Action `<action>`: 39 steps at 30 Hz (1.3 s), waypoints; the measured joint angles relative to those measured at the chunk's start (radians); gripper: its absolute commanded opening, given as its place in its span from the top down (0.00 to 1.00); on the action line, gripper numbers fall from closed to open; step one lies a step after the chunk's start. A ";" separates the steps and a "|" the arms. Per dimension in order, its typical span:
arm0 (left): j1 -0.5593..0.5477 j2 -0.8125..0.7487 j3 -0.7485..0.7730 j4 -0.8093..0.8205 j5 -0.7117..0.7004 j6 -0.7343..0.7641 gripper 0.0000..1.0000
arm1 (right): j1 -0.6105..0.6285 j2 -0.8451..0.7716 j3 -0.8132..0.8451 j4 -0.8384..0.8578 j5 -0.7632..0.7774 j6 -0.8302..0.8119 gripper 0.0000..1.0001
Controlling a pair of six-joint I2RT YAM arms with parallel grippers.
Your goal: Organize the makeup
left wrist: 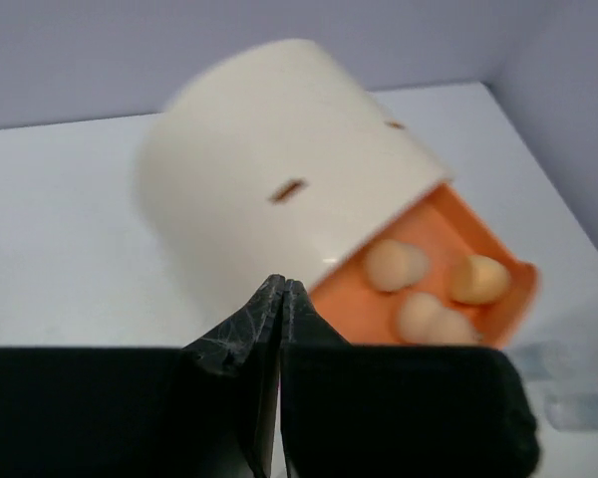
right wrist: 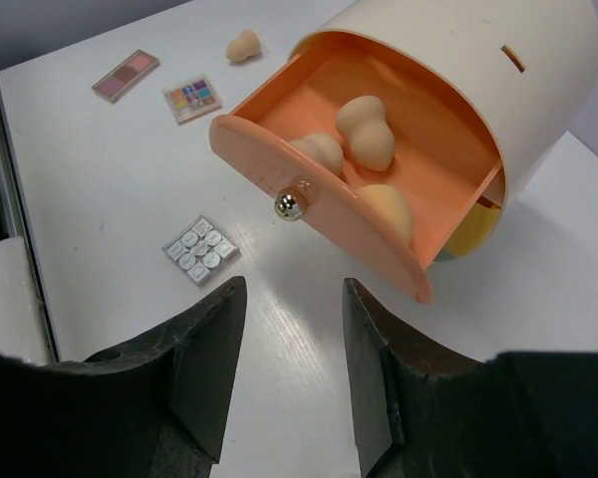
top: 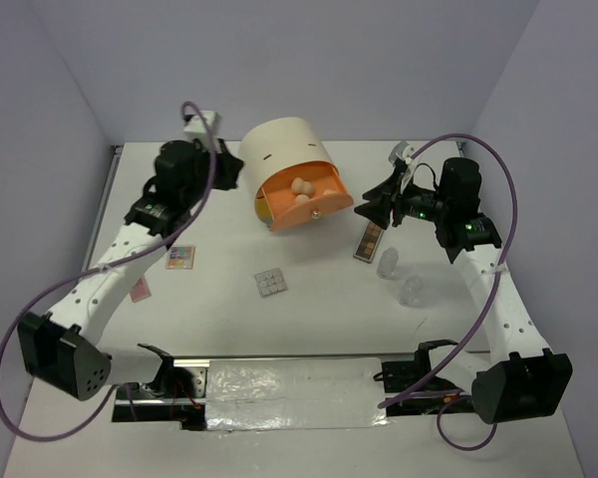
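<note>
Three peach sponges (right wrist: 364, 129) lie in the open orange drawer (right wrist: 309, 189) of the cream cylindrical unit (top: 289, 149). A further peach sponge (right wrist: 243, 44) sits on the table beside the unit. My left gripper (left wrist: 281, 284) is shut with nothing in it, close to the unit's left side (top: 224, 164). My right gripper (right wrist: 291, 289) is open and empty above the table, just in front of the drawer's front. The long brown palette (top: 369, 241) and two clear bottles (top: 388, 263) lie near the right arm. The square grey palette (right wrist: 199, 249) and two pinkish cards (top: 180, 257) lie left of centre.
The drawer has a small silver knob (right wrist: 289, 206) on its front. A yellow drawer edge (right wrist: 473, 234) shows under the orange one. A black and silver strip (top: 279, 383) runs along the near edge between the arm bases. Walls close in the table on three sides.
</note>
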 measured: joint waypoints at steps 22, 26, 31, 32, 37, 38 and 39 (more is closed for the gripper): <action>0.589 0.348 -0.091 -0.198 -0.137 -0.069 0.41 | 0.000 0.070 -0.014 -0.026 0.058 0.003 0.44; 0.592 0.441 -0.036 -0.194 -0.140 -0.045 0.42 | 0.000 0.071 -0.014 -0.038 0.071 0.001 0.44; 0.592 0.507 0.002 -0.193 -0.145 -0.022 0.43 | 0.000 0.072 -0.014 -0.041 0.079 -0.002 0.44; 0.592 0.516 0.008 -0.194 -0.146 -0.017 0.43 | 0.000 0.072 -0.014 -0.041 0.079 -0.002 0.44; 0.592 0.566 0.040 -0.198 -0.152 -0.002 0.48 | 0.000 0.072 -0.014 -0.042 0.083 -0.002 0.44; 0.592 0.578 0.044 -0.197 -0.152 0.006 0.48 | 0.000 0.072 -0.014 -0.042 0.085 -0.002 0.44; 0.592 0.589 0.046 -0.197 -0.152 0.009 0.49 | 0.000 0.072 -0.014 -0.042 0.087 -0.002 0.44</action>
